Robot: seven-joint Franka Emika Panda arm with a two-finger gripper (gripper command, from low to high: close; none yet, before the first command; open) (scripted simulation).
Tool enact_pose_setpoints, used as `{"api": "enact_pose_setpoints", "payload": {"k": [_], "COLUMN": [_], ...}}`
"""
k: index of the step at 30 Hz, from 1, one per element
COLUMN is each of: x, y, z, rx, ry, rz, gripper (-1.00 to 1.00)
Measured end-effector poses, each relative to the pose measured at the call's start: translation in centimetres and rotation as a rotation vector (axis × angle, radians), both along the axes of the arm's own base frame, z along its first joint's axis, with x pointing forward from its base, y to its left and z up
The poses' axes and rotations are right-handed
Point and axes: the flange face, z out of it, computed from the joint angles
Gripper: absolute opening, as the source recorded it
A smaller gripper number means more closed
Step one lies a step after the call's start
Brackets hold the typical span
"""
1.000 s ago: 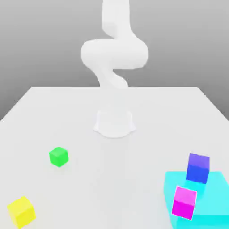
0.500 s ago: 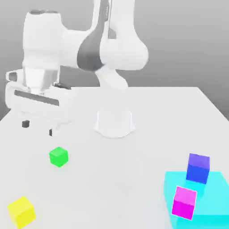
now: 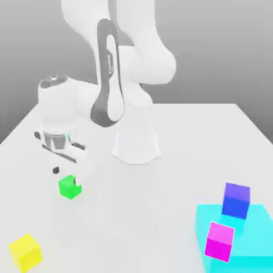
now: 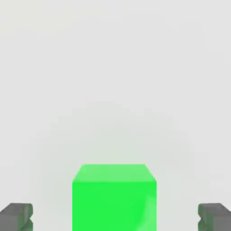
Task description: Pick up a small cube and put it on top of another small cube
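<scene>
The small green cube (image 3: 68, 186) rests on the white table, toward the exterior view's left. My gripper (image 3: 66, 178) hangs just above it, open, with one dark fingertip (image 3: 55, 170) on the cube's far-left side and the other at its near-right edge. In the hand view the green cube (image 4: 114, 198) lies between the two grey fingertips (image 4: 16, 216), with a clear gap on each side. Nothing is held. Other small cubes are a blue-purple cube (image 3: 236, 200) and a magenta cube (image 3: 219, 241).
A yellow cube (image 3: 25, 251) lies at the near left corner. The blue-purple and magenta cubes sit on a cyan block (image 3: 258, 226) at the near right. The arm's white base (image 3: 136, 146) stands mid-table behind the green cube.
The arm has swung into view on the left and come down; the hand now sits low over the green cube. The cubes have not moved.
</scene>
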Motion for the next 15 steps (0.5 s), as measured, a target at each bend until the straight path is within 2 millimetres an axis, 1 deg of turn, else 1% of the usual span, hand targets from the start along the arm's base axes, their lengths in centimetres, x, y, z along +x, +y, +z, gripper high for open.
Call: {"api": "enact_pose_setpoints", "payload": {"k": [7, 8, 15], "x": [-0.6, -0.7, -0.7], "y": [0.3, 0.4, 0.4], "z": [-2.8, -3.1, -3.2], "rx": [0.012, 0.016, 0.016], "ry": [-0.003, -0.004, -0.005], "rz": [0.002, 0.002, 0.002], "gripper": [0.0, -1.0, -1.0]}}
